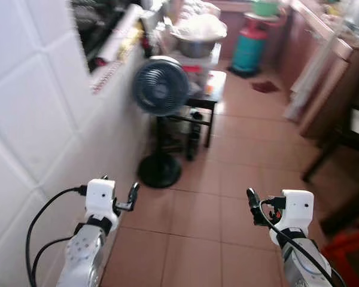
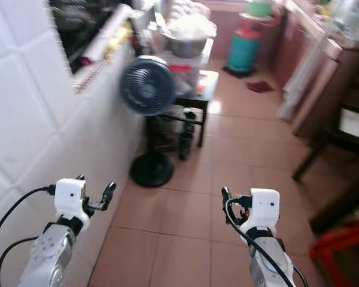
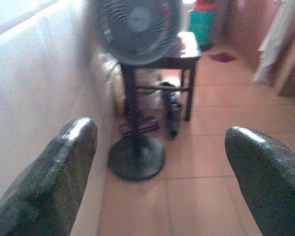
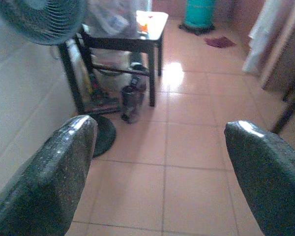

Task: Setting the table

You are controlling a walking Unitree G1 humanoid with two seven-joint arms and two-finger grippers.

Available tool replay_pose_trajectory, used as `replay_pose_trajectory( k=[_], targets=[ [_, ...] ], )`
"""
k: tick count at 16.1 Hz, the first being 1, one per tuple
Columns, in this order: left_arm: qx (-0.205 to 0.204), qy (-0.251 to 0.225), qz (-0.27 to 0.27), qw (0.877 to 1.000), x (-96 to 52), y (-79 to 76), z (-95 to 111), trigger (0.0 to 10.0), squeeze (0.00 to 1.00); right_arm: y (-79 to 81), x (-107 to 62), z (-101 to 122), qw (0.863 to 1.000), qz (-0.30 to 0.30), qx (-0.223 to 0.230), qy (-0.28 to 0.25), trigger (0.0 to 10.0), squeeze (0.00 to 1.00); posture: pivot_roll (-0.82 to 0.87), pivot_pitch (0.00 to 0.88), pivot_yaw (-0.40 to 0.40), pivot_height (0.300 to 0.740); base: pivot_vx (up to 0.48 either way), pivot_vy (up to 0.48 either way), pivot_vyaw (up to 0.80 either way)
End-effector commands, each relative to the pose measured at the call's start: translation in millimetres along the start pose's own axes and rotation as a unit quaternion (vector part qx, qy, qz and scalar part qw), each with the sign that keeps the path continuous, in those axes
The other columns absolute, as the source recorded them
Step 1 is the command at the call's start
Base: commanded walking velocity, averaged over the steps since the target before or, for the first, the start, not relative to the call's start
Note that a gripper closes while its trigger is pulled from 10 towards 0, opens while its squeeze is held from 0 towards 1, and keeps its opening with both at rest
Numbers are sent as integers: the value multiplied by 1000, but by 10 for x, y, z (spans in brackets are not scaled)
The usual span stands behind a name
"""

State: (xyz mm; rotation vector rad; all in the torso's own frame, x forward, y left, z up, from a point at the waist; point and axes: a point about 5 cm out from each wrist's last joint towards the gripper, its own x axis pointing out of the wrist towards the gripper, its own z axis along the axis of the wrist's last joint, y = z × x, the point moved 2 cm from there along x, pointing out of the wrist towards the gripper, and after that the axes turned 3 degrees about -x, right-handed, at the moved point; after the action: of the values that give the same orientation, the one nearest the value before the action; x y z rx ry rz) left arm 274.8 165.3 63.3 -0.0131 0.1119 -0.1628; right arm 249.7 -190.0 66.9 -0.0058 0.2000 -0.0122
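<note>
Transit step: left gripper and right gripper both spread, empty, above terracotta-tiled floor near black pedestal fan; no tableware identifiable, next move requires locating it.

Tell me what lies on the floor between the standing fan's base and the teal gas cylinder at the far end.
A small dark side table with bottles at its feet stands just past the standing fan; beyond it, bare tiles and a dark red rag near the gas cylinder, seen in the eye views.

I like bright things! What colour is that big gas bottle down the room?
The gas bottle is teal green, clearest in the left eye view.
</note>
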Motion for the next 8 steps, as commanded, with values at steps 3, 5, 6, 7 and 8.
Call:
replay_pose_trajectory(
  k=[3,5,6,7,8],
  targets=[
    [-22,-22,9,999,120,-2,91,10000,0,-7,14,94,1000,-11,-3,-12,10000,0,50,0,0,740,0,0,-800],
    [-23,-25,2,999,141,-44,112,10000,0,15,21,98,1000,-7,-8,-11,10000,0,49,0,-1,740,0,0,-800],
    [-32,-29,-4,999,148,-62,131,10000,0,21,36,108,1000,-4,-11,-11,10000,0,51,0,-4,740,0,0,-800],
    [-34,-32,-5,999,154,-61,143,10000,0,14,49,114,1000,-4,-12,-11,10000,0,56,0,-7,740,0,0,-800],
    [-36,-35,-4,999,167,-53,155,10000,0,1,68,122,1000,-5,-12,-11,10000,0,59,0,-8,740,0,0,-800]
  ],
)
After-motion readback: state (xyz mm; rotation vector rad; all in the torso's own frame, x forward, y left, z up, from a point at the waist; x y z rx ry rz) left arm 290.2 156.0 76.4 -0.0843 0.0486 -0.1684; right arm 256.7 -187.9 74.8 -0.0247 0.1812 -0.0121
